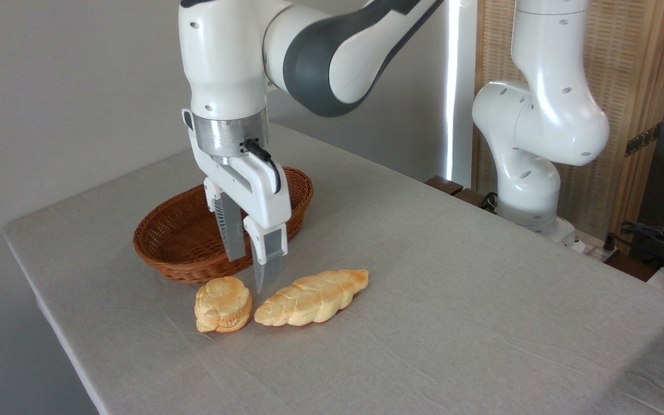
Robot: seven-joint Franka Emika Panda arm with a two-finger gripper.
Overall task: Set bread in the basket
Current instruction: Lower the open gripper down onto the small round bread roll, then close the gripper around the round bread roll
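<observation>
The bread (pixel 223 304), a small round golden bun with a lumpy top, lies on the grey table in front of the basket. The basket (pixel 182 248) is an oval brown wicker one, with nothing visible inside, just behind the bun. My gripper (pixel 249 272) hangs pointing down between the basket's front rim and the bun, slightly above and behind the bun's right edge. Its two fingers stand apart, open, with nothing between them. Both fingertips are still above the height of the bun's top.
A longer braided loaf (pixel 313 297) lies just right of the bun, nearly touching it. The arm's white base (pixel 531 173) stands at the table's far right edge, with cables (pixel 655 236) beyond. The table's front left edge (pixel 55 323) runs well away from the bun.
</observation>
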